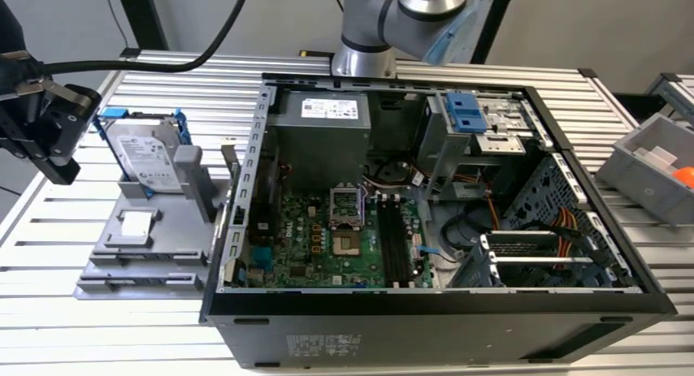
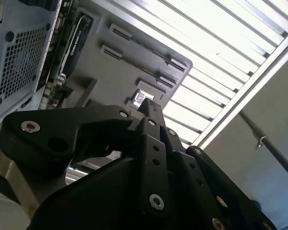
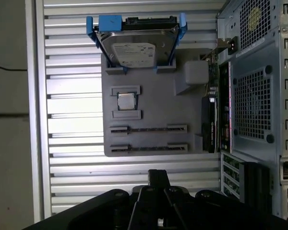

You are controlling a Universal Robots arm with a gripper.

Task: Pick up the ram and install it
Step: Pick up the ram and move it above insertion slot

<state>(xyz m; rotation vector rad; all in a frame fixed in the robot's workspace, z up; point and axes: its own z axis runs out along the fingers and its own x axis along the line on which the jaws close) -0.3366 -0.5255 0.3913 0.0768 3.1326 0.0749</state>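
Note:
My black gripper hangs over the table at the exterior view's left, just beside the grey holder plate and clear of the computer case. In both wrist views its fingertips meet with nothing between them, so it is shut and empty. The ram is in view. Two long slotted rests on the holder plate each hold a thin ram stick. The dark memory slots run along the green motherboard inside the open case.
On the holder plate a grey hard drive with blue rails leans upright, a small square chip lies flat, and an expansion card stands on edge against the case. A grey bin sits at the exterior view's right.

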